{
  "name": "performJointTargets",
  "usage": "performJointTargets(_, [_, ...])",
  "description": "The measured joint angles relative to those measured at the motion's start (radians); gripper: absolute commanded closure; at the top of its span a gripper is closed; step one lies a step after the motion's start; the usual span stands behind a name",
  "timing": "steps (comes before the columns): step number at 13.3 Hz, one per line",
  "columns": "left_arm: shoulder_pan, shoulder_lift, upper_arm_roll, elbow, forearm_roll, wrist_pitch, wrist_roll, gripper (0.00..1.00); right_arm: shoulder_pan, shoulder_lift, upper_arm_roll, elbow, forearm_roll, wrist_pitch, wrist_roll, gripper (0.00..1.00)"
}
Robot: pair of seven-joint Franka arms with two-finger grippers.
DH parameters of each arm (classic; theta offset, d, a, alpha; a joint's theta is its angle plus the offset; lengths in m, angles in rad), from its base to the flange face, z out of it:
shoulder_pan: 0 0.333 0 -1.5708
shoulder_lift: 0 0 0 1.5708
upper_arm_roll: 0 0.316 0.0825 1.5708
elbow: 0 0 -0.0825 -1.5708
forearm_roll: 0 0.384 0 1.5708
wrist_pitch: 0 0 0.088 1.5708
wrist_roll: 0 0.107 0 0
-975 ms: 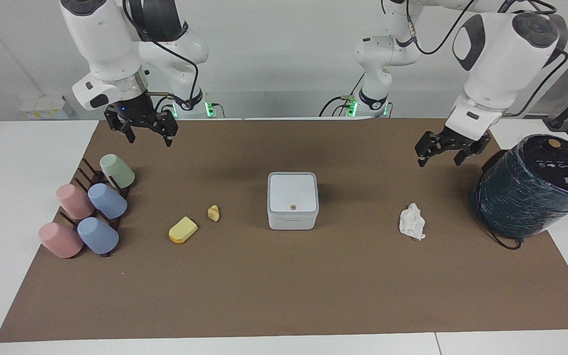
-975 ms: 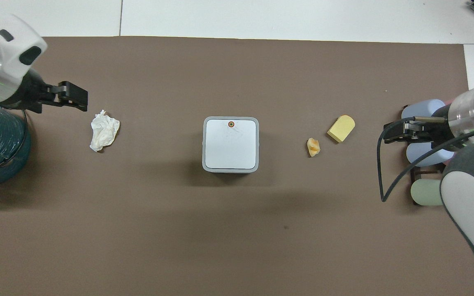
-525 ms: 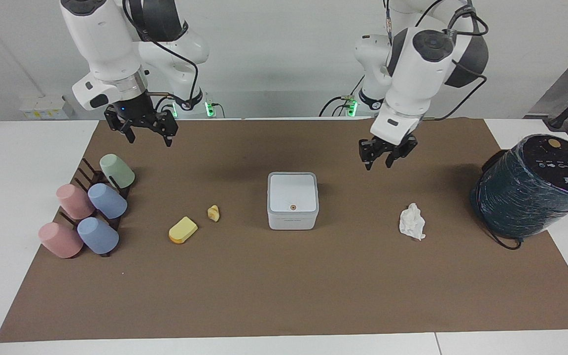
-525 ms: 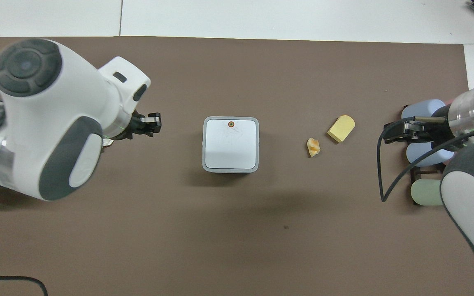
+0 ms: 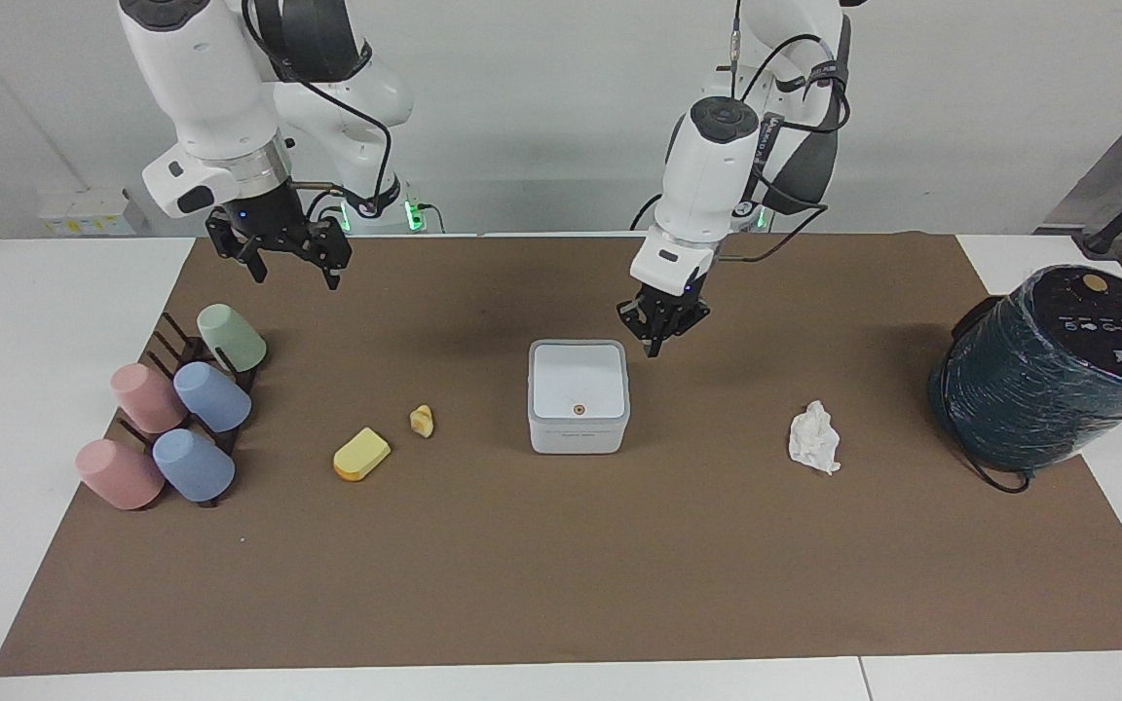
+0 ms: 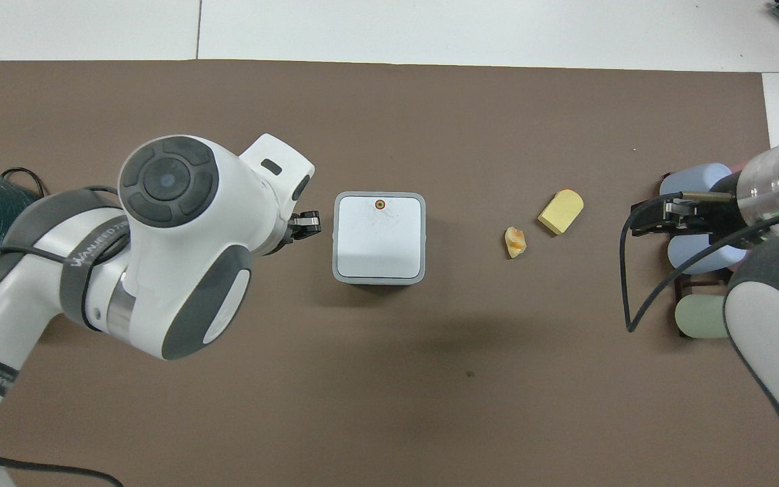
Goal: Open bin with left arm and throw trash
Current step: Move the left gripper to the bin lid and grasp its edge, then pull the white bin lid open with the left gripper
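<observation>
The bin sat closed in the middle of the brown mat on the counter, its lid flat with the small orange dot on the edge farther from the robots. The left gripper hung just beside the bin's corner toward the left arm's end of the counter, pointing down, its jaws pressed close together and holding nothing. The tissue wad lay on the mat between the bin and the dark wrapped cylinder (the left arm hid it in the overhead view). The yellow wedge and the small tan lump lay near each other toward the right arm's end. The right gripper waited above the mat near the cups, jaws spread and empty.
</observation>
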Motion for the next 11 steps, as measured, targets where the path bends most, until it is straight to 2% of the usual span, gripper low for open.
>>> performJointTargets(7, [-0.031,0.049,-0.001,-0.011,-0.074,0.205,-0.037,1.0,-0.006,0.0,-0.002,-0.001,0.0,-0.016,0.0,0.0])
performJointTargets(11, [-0.068,0.123,0.0,-0.015,-0.078,0.285,-0.069,1.0,-0.009,0.0,-0.002,-0.002,0.0,-0.016,0.0,0.0])
